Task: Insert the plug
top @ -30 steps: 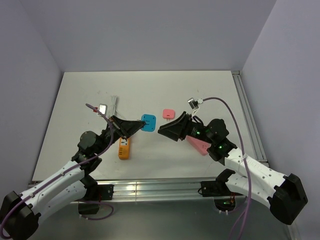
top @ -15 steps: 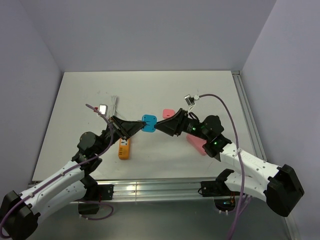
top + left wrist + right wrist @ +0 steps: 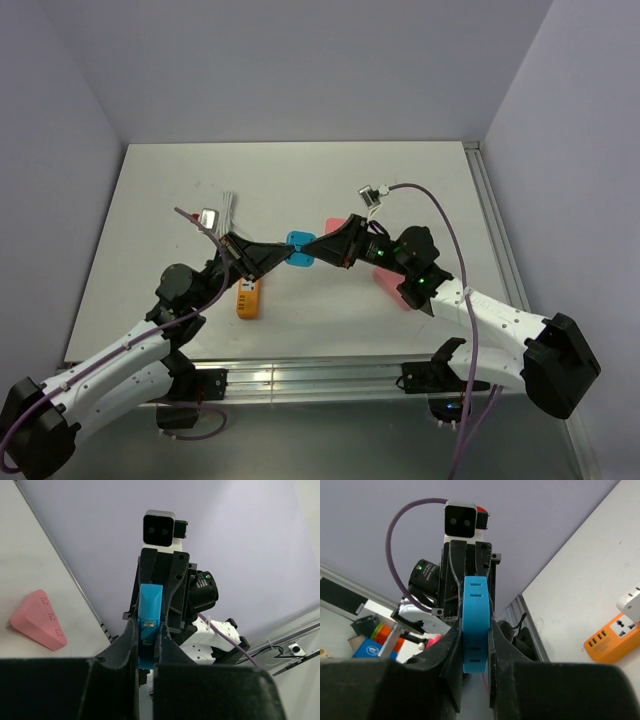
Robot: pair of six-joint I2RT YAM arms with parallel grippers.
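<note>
The bright-blue plug (image 3: 299,248) hangs above the table's middle, held between both grippers. My left gripper (image 3: 285,253) is shut on it from the left; in the left wrist view the plug (image 3: 149,605) stands edge-on between the fingers of that gripper (image 3: 148,630). From the right, my right gripper (image 3: 313,250) has its fingers pressed on both flat faces of the plug (image 3: 475,600), as the right wrist view shows around the gripper (image 3: 476,624). The pink triangular socket block (image 3: 400,291) lies on the table under the right arm, also seen as the socket block (image 3: 39,618).
An orange power strip (image 3: 248,298) lies near the left arm. A pink square plug (image 3: 335,224) sits behind the right gripper, partly hidden. A white plug (image 3: 631,601) lies beside the orange strip (image 3: 615,640). A metal rail (image 3: 495,230) runs along the table's right edge.
My right gripper moved left to the blue plug and closed its fingers on it. The left gripper kept its hold and barely moved.
</note>
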